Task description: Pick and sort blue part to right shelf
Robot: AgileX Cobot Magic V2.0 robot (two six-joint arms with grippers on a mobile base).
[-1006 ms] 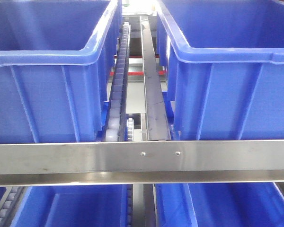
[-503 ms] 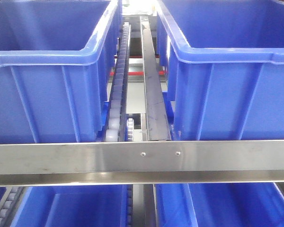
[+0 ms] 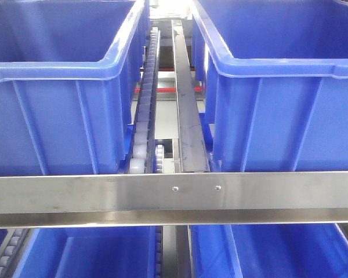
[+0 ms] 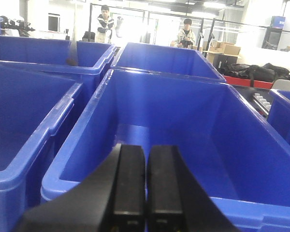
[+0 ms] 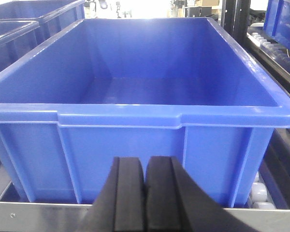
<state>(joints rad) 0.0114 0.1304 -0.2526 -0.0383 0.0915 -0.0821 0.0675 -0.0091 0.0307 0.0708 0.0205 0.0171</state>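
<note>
Front view, upper tier: left bin [image 3: 58, 110], blue, ribbed wall, rolled rim. Beside it a roller track [image 3: 144, 104] of pale wheels, then a grey steel rail [image 3: 187, 110] running back between the bins. Right bin [image 3: 284, 110], blue, same make. A steel bar [image 3: 174, 200] with two screws crosses the full width below both. Under it, two more blue bins of the lower tier [image 3: 87, 255] — only their tops show.

Left wrist view: left end effector [image 4: 146, 193], black, its two pads pressed together with nothing between them, poised over the near rim of a deep bin [image 4: 159, 145], interior bare as far as seen. A neighbouring bin [image 4: 24, 130] lies to the left, more bins behind; two people [image 4: 106, 26] stand in the bright background.

Right wrist view: right end effector [image 5: 145, 198], black, pads likewise pressed together and holding nothing, facing the front wall of a blue bin [image 5: 135, 130] that sits on a shelf edge [image 5: 34, 212]; rollers [image 5: 258, 191] show at lower right.

Blue part — not visible in any view; its place cannot be told.
</note>
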